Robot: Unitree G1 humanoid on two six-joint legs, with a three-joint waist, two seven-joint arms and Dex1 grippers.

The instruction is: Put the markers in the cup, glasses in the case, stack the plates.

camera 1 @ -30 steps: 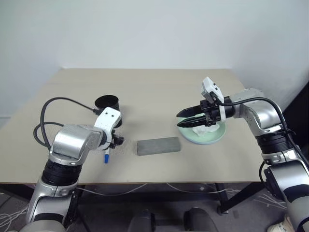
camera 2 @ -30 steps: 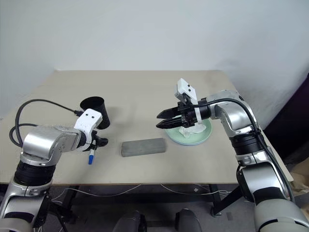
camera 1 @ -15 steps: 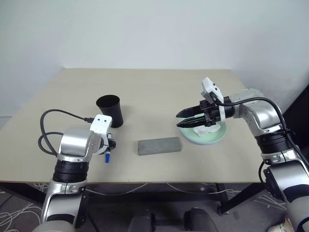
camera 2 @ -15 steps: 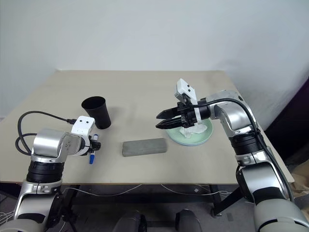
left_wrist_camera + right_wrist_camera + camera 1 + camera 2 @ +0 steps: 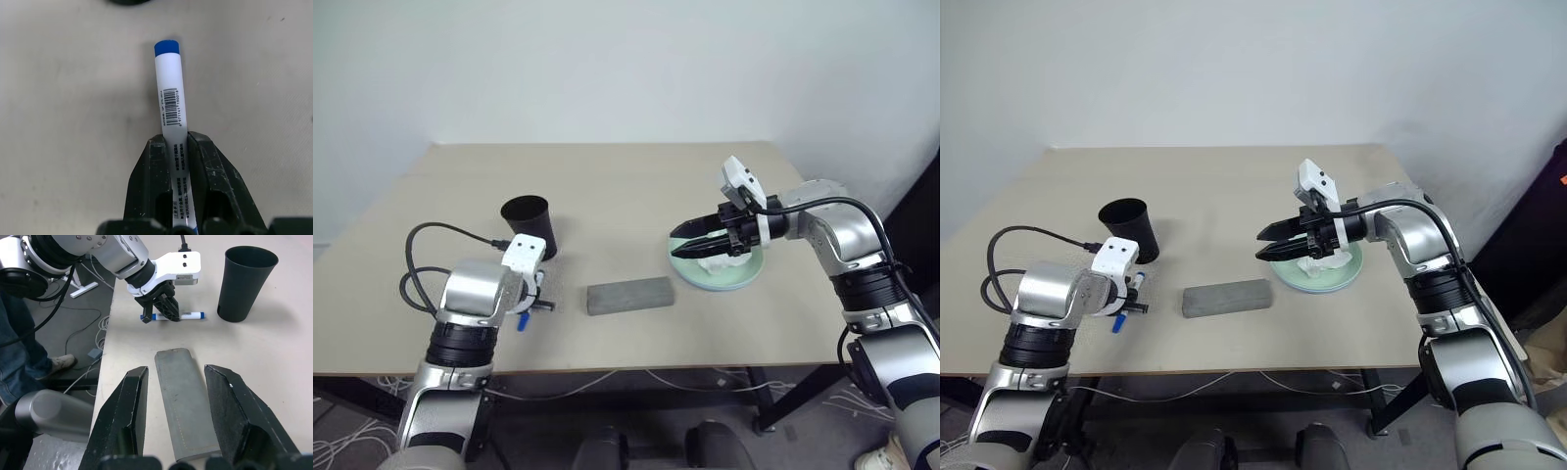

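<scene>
Table (image 5: pixel 607 176) fills mid-frame in the head views; at its right sits the mint plate (image 5: pixel 744 279) with white tissue (image 5: pixel 720 262) on it, the right gripper (image 5: pixel 677 242) hanging just above its left rim, fingers spread, holding nothing. Grey case (image 5: pixel 628 295) lies closed at centre, black cup (image 5: pixel 529 227) upright to its upper left. At lower left the left gripper (image 5: pixel 175 142) is pressed to the tabletop, fingers clamped on the blue-capped marker (image 5: pixel 170 93), which lies flat just below the cup.
</scene>
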